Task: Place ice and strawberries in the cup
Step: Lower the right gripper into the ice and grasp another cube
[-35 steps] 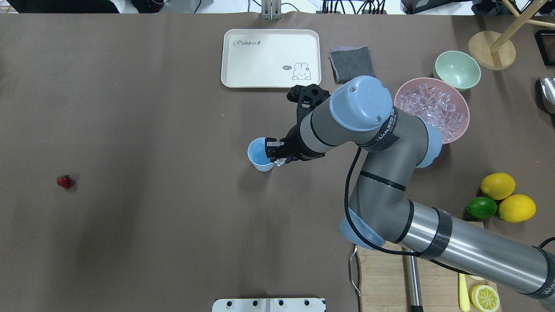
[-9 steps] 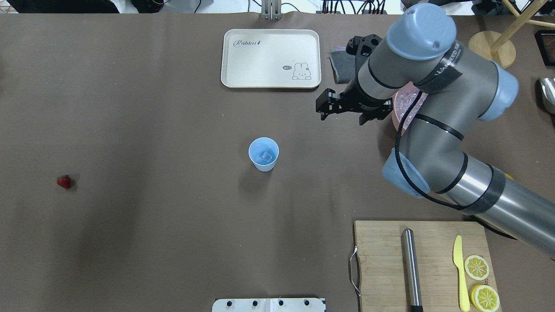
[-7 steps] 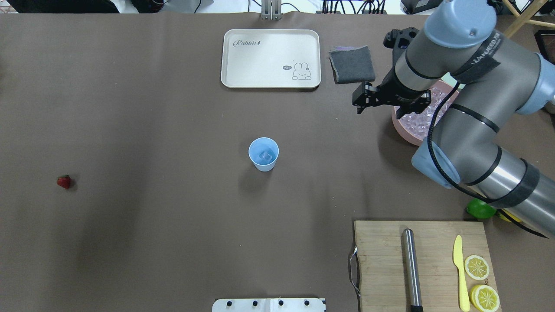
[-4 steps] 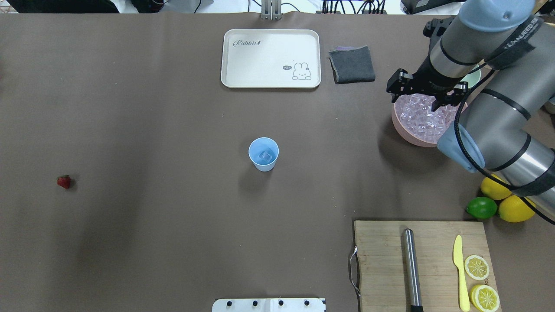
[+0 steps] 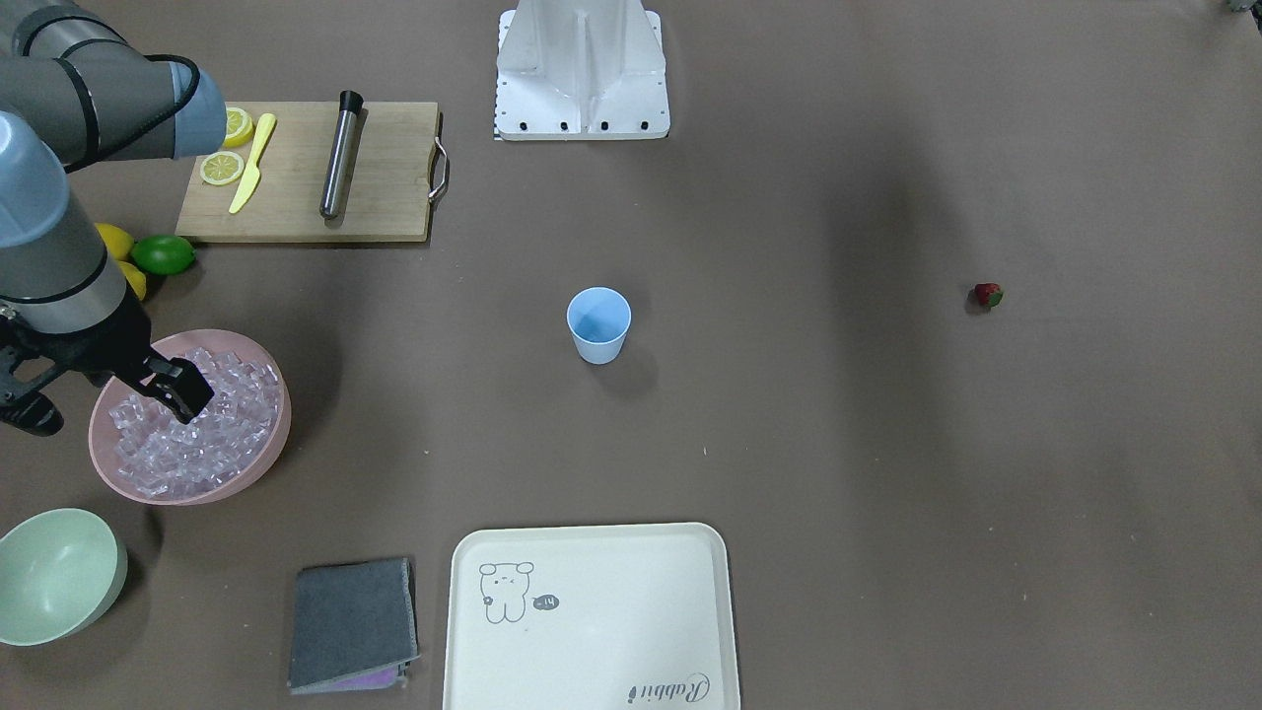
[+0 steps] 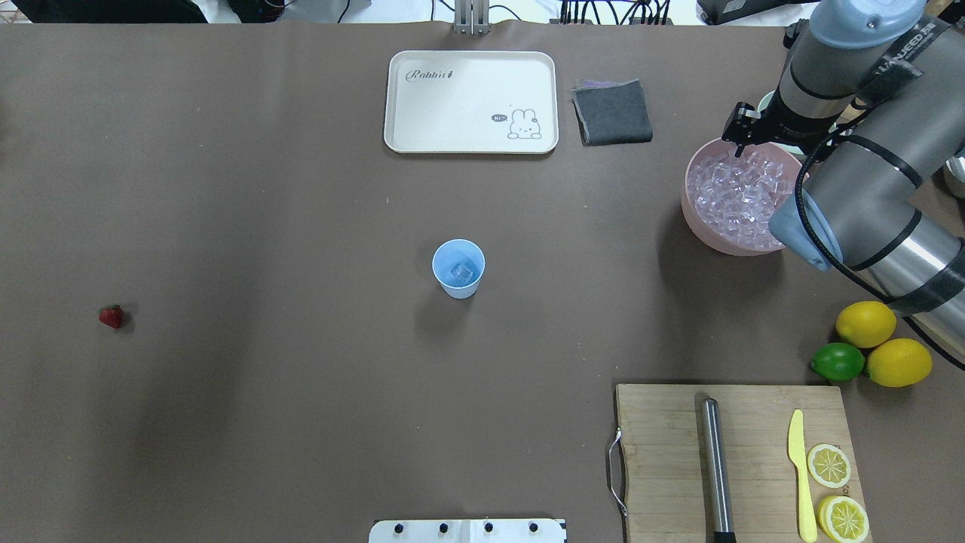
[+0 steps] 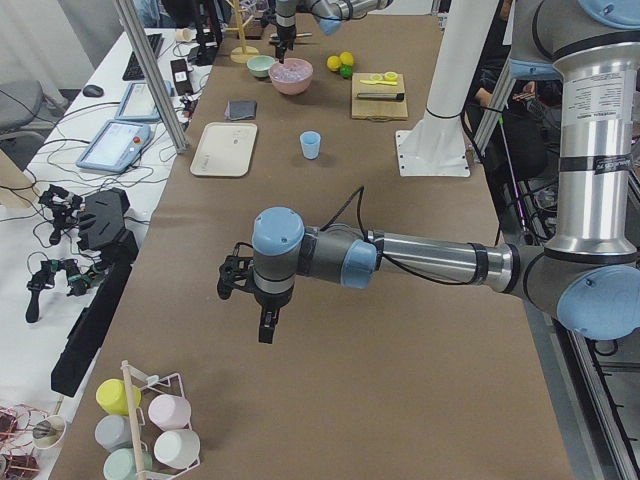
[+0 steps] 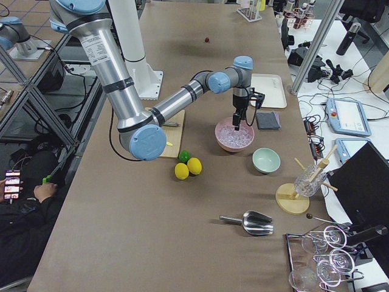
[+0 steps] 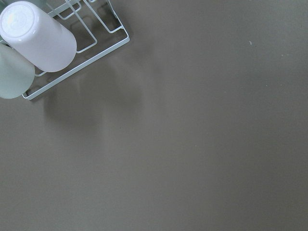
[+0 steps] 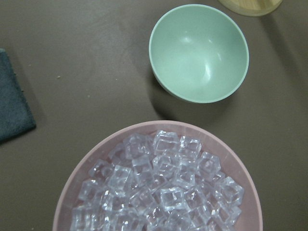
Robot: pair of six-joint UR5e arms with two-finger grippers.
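Hovering over the pink bowl of ice at two o'clock, the right gripper spreads its fingers wide and empty (one cube already in the mid-worktop cup), while the strawberry waits at nine o'clock.

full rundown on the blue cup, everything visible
The cup is a small light blue tumbler, plastic by its look, plain, tapered toward the base, with no handle. It stands upright and open-mouthed near the middle of the brown table, apart from everything else. The overhead view shows one clear ice cube lying at its bottom. No gripper touches it. It casts a soft shadow on the table.
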